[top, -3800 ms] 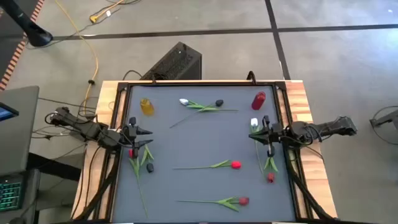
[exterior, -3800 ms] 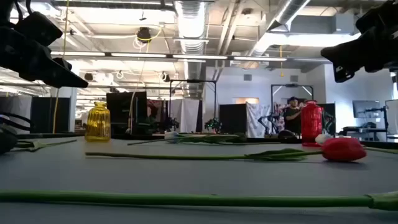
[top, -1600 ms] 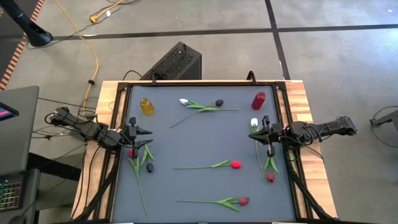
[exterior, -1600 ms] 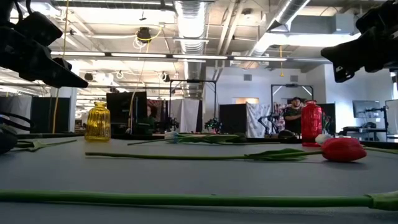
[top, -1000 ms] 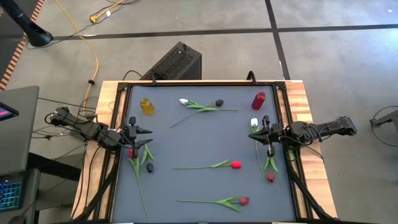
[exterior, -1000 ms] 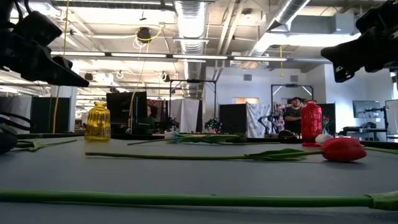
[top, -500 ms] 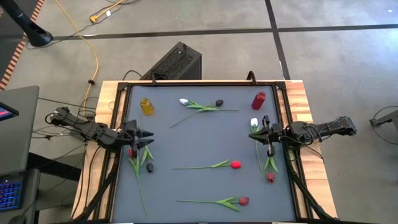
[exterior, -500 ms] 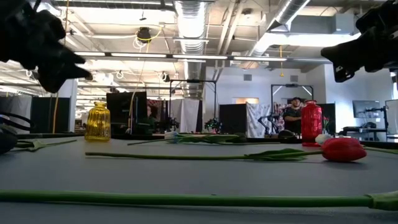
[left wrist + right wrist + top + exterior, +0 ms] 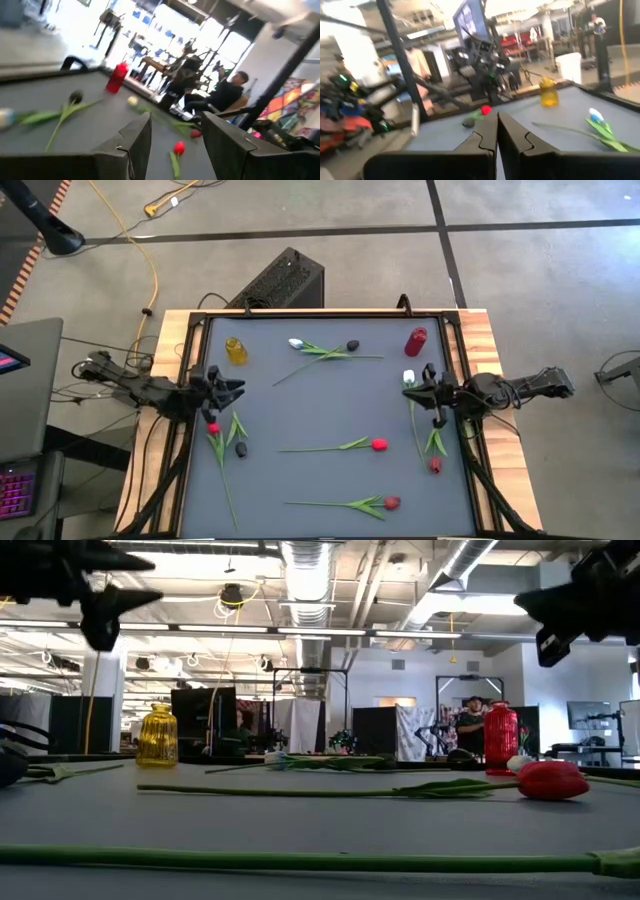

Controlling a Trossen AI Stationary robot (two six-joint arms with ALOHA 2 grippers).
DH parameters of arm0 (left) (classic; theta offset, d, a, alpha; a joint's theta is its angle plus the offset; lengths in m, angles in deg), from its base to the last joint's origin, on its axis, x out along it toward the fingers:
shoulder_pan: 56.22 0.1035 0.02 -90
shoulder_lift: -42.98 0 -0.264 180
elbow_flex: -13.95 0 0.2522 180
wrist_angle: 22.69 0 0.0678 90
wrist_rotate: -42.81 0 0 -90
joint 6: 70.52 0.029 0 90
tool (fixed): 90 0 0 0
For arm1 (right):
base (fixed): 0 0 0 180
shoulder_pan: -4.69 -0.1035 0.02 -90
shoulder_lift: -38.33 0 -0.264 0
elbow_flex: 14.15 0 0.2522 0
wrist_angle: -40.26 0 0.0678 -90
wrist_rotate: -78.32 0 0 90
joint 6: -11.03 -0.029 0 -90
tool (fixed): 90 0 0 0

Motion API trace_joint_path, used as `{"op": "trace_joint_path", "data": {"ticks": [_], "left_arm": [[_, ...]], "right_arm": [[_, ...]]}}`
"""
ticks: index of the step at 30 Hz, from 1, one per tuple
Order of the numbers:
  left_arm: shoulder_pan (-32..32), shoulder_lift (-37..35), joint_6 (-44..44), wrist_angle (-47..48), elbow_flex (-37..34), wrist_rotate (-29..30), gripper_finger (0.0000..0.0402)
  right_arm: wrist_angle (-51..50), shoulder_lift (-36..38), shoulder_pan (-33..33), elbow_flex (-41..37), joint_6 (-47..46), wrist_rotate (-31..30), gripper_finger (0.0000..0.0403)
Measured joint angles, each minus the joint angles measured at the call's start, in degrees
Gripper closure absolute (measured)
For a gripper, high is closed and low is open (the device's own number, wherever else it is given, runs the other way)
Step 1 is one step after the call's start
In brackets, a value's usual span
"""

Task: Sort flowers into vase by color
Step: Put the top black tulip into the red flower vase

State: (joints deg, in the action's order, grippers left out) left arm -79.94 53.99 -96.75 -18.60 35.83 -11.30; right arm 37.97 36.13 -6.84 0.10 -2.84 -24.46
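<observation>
Tulips [image 9: 338,447] lie scattered flat on the mat [image 9: 330,395] — likely light and limp, best pinched mid-stem, clear of the bud. Yellow vase [image 9: 236,351] and red vase [image 9: 416,341] stand at the far corners. Left gripper [image 9: 236,389] hangs spread apart over the left edge; right gripper [image 9: 412,390], pressed closed and empty, hangs at the right edge. Dark buds are hard to tell maroon from black.

1. four red tulips [image 9: 379,445]: one on the left, one mid-table, one on the near side, one on the right.
2. two white tulips [image 9: 295,343]: one far, one right.
3. two dark tulips [image 9: 352,345]: one far, one left.
4. two vases, both far: a yellow vase [image 9: 236,351] on the left, a red vase [image 9: 416,341] on the right.
</observation>
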Motion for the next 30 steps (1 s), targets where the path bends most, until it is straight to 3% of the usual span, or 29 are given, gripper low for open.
{"op": "trace_joint_path", "data": {"ticks": [8,15,19,24,30], "left_arm": [[2.1,15.7,10.1,-16.1,0.9,-3.7,0.0242],[6.6,29.6,16.5,-17.6,9.7,-11.2,0.0242],[9.8,37.1,18.7,-11.7,16.6,-15.7,0.0242],[13.9,45.6,18.2,2.4,27.1,-20.7,0.0242],[19.5,55.0,20.9,11.4,35.8,-19.6,0.0242]], "right_arm": [[5.0,-0.1,0.0,0.3,-0.1,2.1,0.0365],[6.7,-0.6,0.0,0.5,1.9,2.3,0.0365],[6.8,-2.9,0.0,0.5,2.2,2.3,0.0365],[9.6,-8.4,0.0,0.6,1.7,2.2,0.0365],[15.0,-16.3,0.5,0.7,2.6,2.1,0.0365]]}}
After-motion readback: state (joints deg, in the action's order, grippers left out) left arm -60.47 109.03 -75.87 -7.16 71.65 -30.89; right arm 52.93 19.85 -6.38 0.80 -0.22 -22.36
